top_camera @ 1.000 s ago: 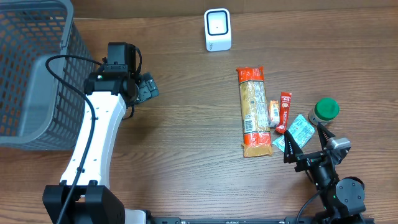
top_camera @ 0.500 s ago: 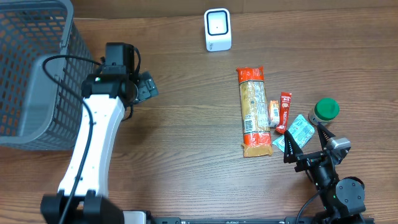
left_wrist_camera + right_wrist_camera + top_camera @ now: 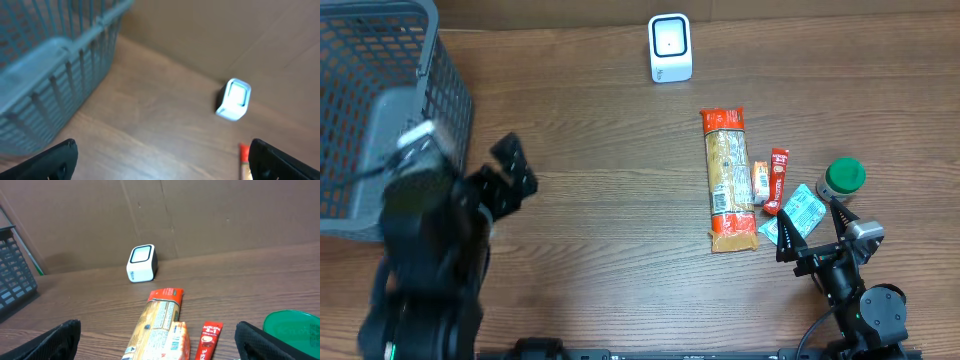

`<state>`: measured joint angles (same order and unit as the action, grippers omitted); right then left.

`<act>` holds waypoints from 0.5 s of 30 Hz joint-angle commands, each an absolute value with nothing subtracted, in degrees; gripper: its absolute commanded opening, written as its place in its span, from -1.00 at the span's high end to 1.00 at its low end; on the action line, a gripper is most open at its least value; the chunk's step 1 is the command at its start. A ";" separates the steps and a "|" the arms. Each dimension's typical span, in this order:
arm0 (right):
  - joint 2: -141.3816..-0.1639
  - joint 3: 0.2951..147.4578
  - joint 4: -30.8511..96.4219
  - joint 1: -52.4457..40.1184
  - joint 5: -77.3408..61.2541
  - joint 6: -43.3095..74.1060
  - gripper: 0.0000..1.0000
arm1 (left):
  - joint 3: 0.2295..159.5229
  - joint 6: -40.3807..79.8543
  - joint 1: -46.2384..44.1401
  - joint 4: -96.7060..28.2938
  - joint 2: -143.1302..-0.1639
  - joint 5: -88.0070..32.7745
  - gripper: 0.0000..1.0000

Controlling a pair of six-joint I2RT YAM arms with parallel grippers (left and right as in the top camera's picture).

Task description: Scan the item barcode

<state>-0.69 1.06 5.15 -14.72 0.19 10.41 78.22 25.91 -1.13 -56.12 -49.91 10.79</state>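
Note:
The white barcode scanner (image 3: 670,47) stands at the table's far edge; it also shows as the scanner (image 3: 233,100) and the scanner (image 3: 141,263) in the wrist views. The items lie at the right: a long orange packet (image 3: 728,180), a small orange packet (image 3: 760,182), a red coffee stick (image 3: 777,180), a teal packet (image 3: 795,213) and a green-lidded tub (image 3: 842,177). My right gripper (image 3: 812,228) stands open just short of the teal packet, holding nothing. My left gripper (image 3: 512,172), blurred, is open and empty beside the basket, far from the items.
A grey plastic basket (image 3: 380,110) fills the far left corner, and its wall (image 3: 55,75) looms close in the left wrist view. In the right wrist view the long packet (image 3: 157,325), red stick (image 3: 207,340) and green lid (image 3: 295,327) lie ahead between the fingers.
My left arm has risen and shifted left toward the basket and is blurred with motion. The right arm and the items have not moved.

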 commanded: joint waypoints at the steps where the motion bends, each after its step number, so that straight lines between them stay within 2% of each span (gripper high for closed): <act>1: -0.30 0.47 4.82 -14.55 -0.14 10.00 -1.00 | 78.37 25.28 -1.19 -56.16 -46.11 11.33 -1.00; 15: -0.30 0.47 4.82 -14.55 -0.14 10.00 -1.00 | 75.79 25.28 -1.19 -62.65 -40.29 11.33 -1.00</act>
